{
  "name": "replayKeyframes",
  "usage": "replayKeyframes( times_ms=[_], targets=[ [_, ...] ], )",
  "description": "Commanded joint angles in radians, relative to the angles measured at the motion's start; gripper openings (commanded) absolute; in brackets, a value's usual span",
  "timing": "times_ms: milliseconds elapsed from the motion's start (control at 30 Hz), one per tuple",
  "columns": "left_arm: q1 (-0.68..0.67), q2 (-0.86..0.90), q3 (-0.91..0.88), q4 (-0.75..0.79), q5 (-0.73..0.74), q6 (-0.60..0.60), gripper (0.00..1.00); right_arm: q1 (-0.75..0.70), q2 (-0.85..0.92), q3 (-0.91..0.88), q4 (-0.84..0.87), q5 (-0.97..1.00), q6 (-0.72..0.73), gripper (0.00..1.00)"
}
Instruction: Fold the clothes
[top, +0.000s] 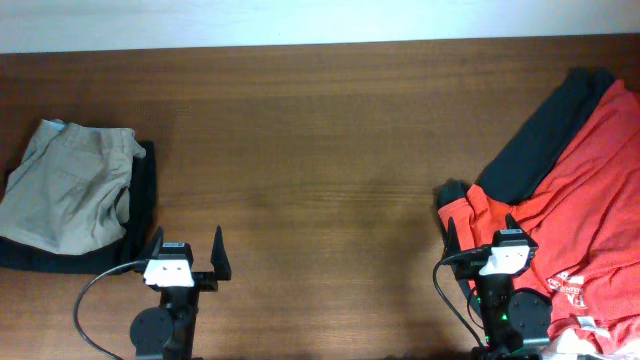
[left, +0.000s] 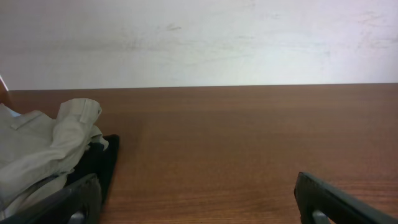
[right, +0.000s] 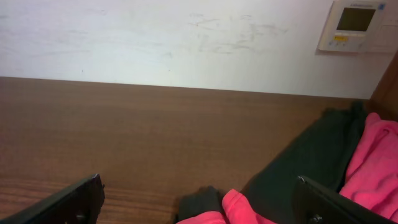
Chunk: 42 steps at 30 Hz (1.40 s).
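T-shirt (top: 585, 190) lies crumpled at the bench's (top: 320, 150) right edge, down toward the near corner, with a black garment (top: 545, 130) lying along its far-left side. Right gripper (top: 481, 235) sits at the shirt's left fringe, spread wide, pinching nothing. Left gripper (top: 187, 250) is at the front edge, spread wide too, just beside a khaki garment (top: 65, 185) at the left edge.

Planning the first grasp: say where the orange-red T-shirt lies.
Overhead, the orange-red T-shirt lies at the right edge of the table, a black garment along its left side and the right gripper over its near-left corner.
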Motion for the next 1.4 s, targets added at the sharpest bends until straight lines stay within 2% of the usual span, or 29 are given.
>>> replayKeyframes(
  times_ms=[0, 967, 1033, 1167, 1267, 1367],
  targets=[
    [-0.004, -0.008, -0.006, -0.002, -0.008, -0.009, 0.99, -0.007, -0.006, -0.005, -0.007, -0.002, 0.004, 0.99],
    [-0.004, -0.008, -0.006, -0.001, -0.008, -0.009, 0.99, -0.007, -0.006, -0.005, -0.007, -0.002, 0.005, 0.99],
    [-0.004, -0.008, -0.006, 0.011, -0.005, -0.011, 0.99, -0.007, -0.006, -0.005, -0.006, -0.002, 0.090, 0.99],
    [-0.004, -0.007, 0.000, 0.028, 0.019, -0.014, 0.99, -0.007, 0.000, 0.085, -0.068, 0.053, 0.099, 0.99],
    [-0.004, 0.042, 0.061, 0.003, 0.019, -0.013, 0.99, -0.008, 0.101, 0.212, -0.237, 0.107, 0.121, 0.99],
    [-0.004, 0.214, 0.156, -0.029, 0.019, -0.013, 0.99, -0.008, 0.334, 0.374, -0.344, 0.108, 0.148, 0.99]
  ],
)
